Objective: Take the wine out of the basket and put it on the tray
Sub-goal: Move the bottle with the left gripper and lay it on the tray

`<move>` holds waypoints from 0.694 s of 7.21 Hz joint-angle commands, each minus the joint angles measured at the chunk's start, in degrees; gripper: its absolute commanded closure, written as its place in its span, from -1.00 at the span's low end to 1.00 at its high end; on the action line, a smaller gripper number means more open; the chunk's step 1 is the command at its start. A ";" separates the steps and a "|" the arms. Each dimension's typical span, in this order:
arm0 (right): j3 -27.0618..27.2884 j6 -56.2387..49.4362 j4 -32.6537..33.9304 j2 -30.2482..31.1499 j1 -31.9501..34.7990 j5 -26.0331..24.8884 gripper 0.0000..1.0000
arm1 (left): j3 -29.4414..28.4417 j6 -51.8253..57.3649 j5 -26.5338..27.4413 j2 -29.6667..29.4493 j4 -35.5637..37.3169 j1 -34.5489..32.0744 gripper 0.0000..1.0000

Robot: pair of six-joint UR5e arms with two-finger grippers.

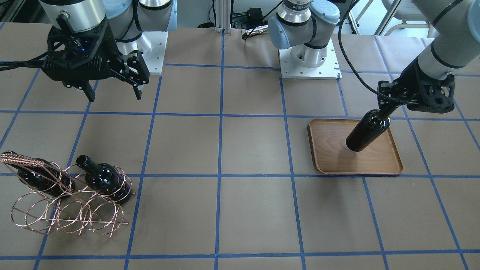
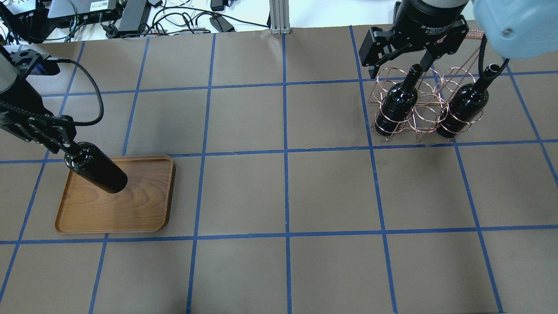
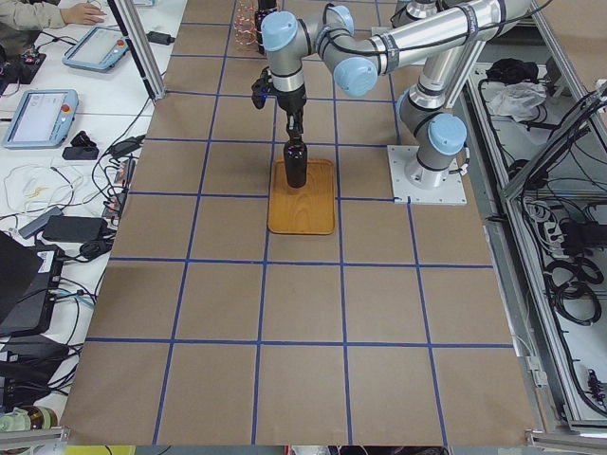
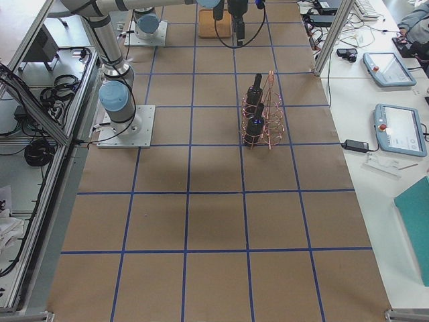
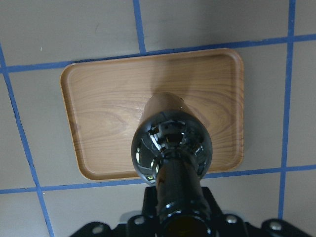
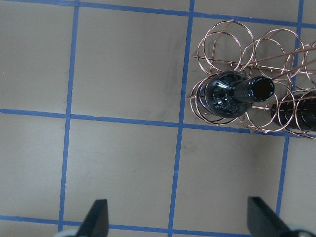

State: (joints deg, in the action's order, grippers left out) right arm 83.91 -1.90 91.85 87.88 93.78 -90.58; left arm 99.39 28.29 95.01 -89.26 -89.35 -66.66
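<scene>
My left gripper [image 1: 388, 108] is shut on the neck of a near-black wine bottle [image 1: 367, 131] and holds it upright over the wooden tray [image 1: 375, 163]. The bottle's base is at or just above the tray floor; I cannot tell if they touch. The left wrist view looks down the bottle [image 5: 170, 143] onto the tray [image 5: 103, 103]. My right gripper [image 1: 115, 95] is open and empty, high above the table, near the copper wire basket [image 2: 418, 124]. Two more bottles [image 2: 396, 102] [image 2: 466, 104] stand in the basket's rings. One of them [image 6: 232, 94] shows in the right wrist view.
The table is brown paper with a blue tape grid. Both arm bases [image 1: 309, 56] stand at the robot's edge. Cables and electronics [image 2: 130, 17] lie beyond the far edge. The basket's twisted handle [image 1: 22, 161] rises above its bottles.
</scene>
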 commanded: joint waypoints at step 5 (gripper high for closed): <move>0.11 0.15 -0.09 -0.16 -0.09 0.32 -1.00 | 1.07 2.03 -0.09 -2.59 0.32 3.12 1.00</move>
State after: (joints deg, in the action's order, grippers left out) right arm 84.01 -1.81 91.81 87.81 93.72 -90.24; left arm 100.42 30.28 94.95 -91.67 -89.01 -63.60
